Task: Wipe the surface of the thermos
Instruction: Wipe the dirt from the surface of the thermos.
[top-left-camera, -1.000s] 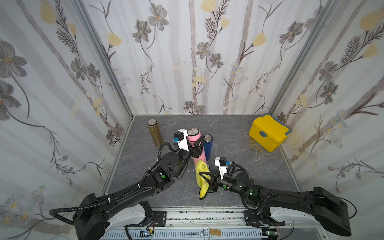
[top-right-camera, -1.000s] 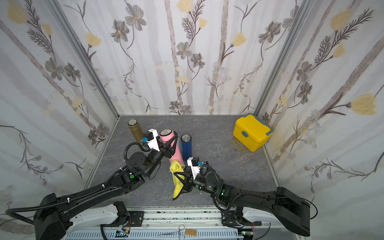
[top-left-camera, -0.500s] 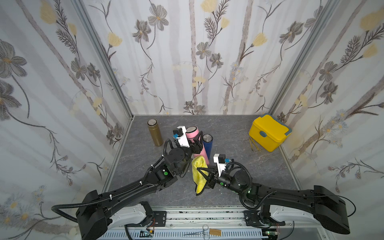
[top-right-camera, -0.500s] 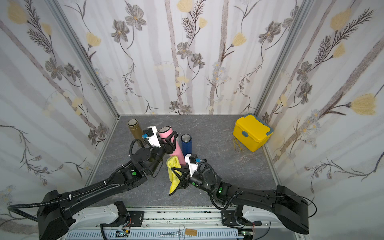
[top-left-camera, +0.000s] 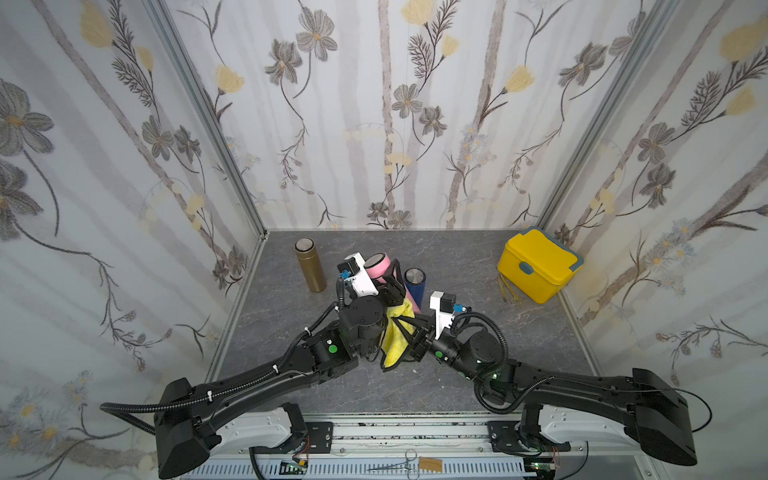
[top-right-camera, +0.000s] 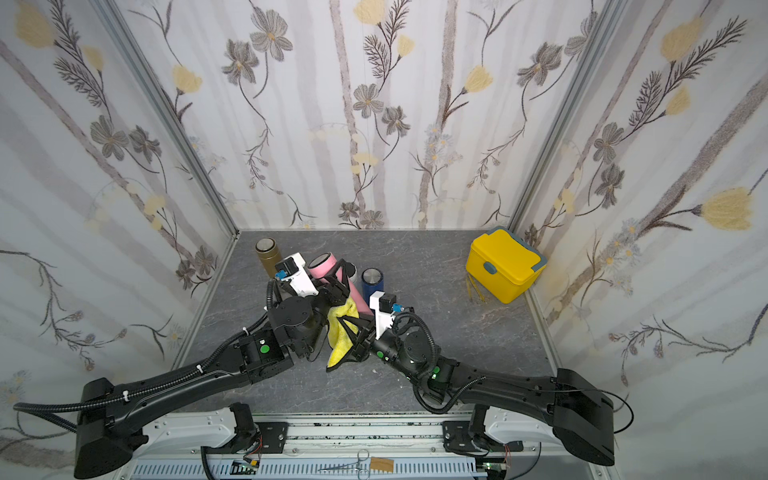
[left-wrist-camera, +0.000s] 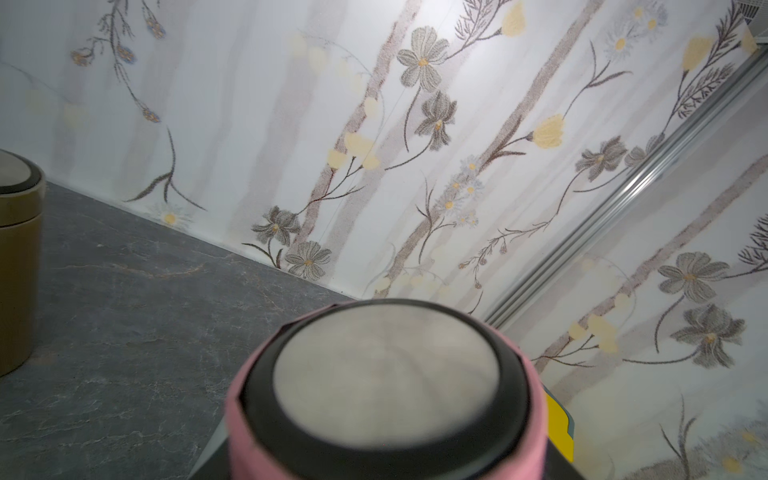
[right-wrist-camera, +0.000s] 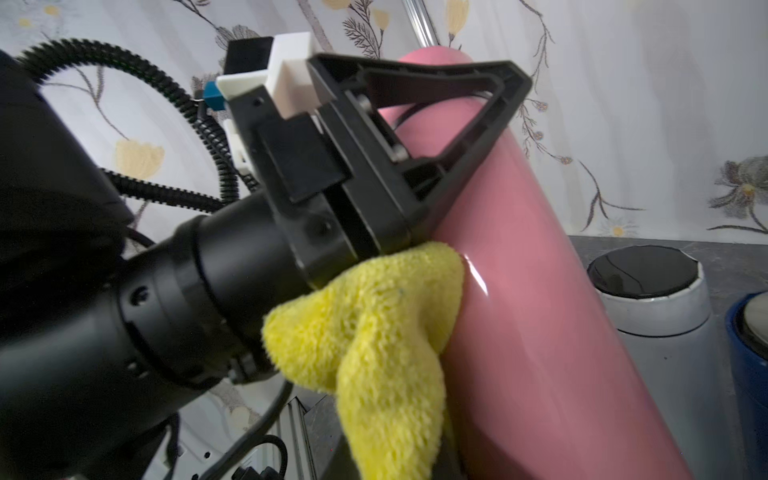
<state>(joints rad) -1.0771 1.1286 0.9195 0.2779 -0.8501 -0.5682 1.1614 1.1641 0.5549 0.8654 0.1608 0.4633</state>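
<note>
A pink thermos (top-left-camera: 380, 266) (top-right-camera: 325, 266) is held off the floor at a tilt, its steel cap (left-wrist-camera: 386, 374) close in the left wrist view. My left gripper (top-left-camera: 392, 286) (top-right-camera: 338, 286) is shut on its upper body, one of the fingers (right-wrist-camera: 457, 104) lying across the pink wall (right-wrist-camera: 540, 291). My right gripper (top-left-camera: 405, 326) (top-right-camera: 350, 326) is shut on a yellow cloth (top-left-camera: 395, 338) (top-right-camera: 338, 334) (right-wrist-camera: 374, 332). The cloth presses against the thermos's side just below the left gripper and hangs down from there. The right jaws are hidden behind the cloth in the right wrist view.
A gold thermos (top-left-camera: 309, 266) (left-wrist-camera: 16, 257) stands at the back left, and a blue one (top-left-camera: 415, 282) and a white one (right-wrist-camera: 652, 299) stand right behind the pink one. A yellow lidded box (top-left-camera: 538, 264) sits in the back right corner.
My right gripper has slid the cloth up along the pink thermos toward the left gripper. The left arm has shifted slightly back and left with the thermos.
</note>
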